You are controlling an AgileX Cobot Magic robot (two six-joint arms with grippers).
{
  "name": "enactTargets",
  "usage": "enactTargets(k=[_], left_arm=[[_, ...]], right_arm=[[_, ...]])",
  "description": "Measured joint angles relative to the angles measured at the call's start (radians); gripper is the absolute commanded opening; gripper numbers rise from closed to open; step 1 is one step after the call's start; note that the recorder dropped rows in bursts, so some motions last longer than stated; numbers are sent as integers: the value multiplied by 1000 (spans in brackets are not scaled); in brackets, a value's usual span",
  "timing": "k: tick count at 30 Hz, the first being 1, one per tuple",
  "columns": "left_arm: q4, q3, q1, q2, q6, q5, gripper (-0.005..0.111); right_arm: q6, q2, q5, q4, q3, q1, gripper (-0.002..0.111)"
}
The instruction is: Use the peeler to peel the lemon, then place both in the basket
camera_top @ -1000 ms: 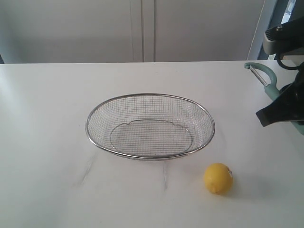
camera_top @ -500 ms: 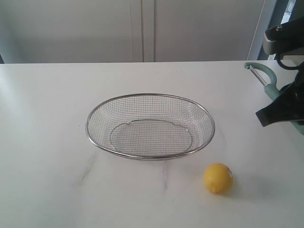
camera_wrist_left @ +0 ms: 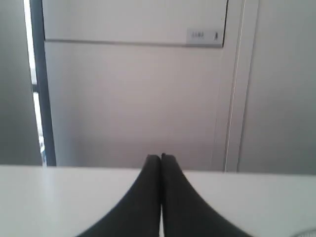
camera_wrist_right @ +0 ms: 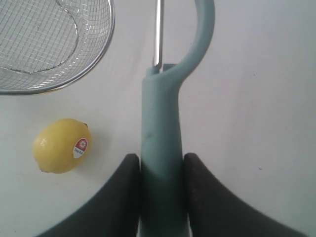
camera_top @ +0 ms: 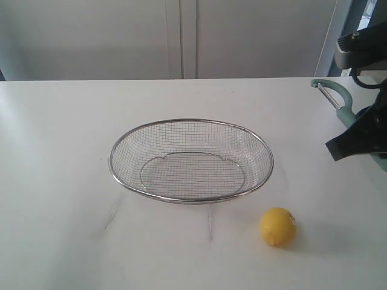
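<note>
The yellow lemon [camera_top: 278, 226] lies on the white table in front of the basket's right end; its red-and-white sticker shows in the right wrist view [camera_wrist_right: 61, 145]. The silver wire-mesh basket [camera_top: 191, 159] stands empty mid-table, its rim [camera_wrist_right: 94, 64] also in the right wrist view. My right gripper [camera_wrist_right: 161, 159] is shut on the teal handle of the peeler [camera_wrist_right: 161, 123], held above the table at the right edge, its looped head and blade [camera_top: 329, 92] pointing away. My left gripper [camera_wrist_left: 161, 158] is shut with nothing in it, high over the table, aimed at the cabinets.
The white table [camera_top: 60, 151] runs back to grey cabinet doors [camera_top: 181, 36]. The right arm's dark body [camera_top: 363, 136] hangs over the table's right edge.
</note>
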Motion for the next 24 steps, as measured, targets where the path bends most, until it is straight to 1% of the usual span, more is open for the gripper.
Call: enactTargets(k=[7,10,13,14,17,21,24], left_arm=[[26,-167,0,167,-28,377,0],[26,-236,-33,228,-27,524,0],[26,-286,-99,282,5,633,0],[20,-306,-135,307,33,681,0],[-33,-330,-227,362,122,752,0],[-131,-345,-366,426,236,772,0],[-167,-347,-471,474,288,742,0]], right_arm=[[0,0,0,0,0,0,0],[0,0,0,0,0,0,0],[0,0,0,0,0,0,0],[0,0,0,0,0,0,0],[0,0,-1,0,0,0,0],[0,0,-1,0,0,0,0],[0,0,-1,0,0,0,0]])
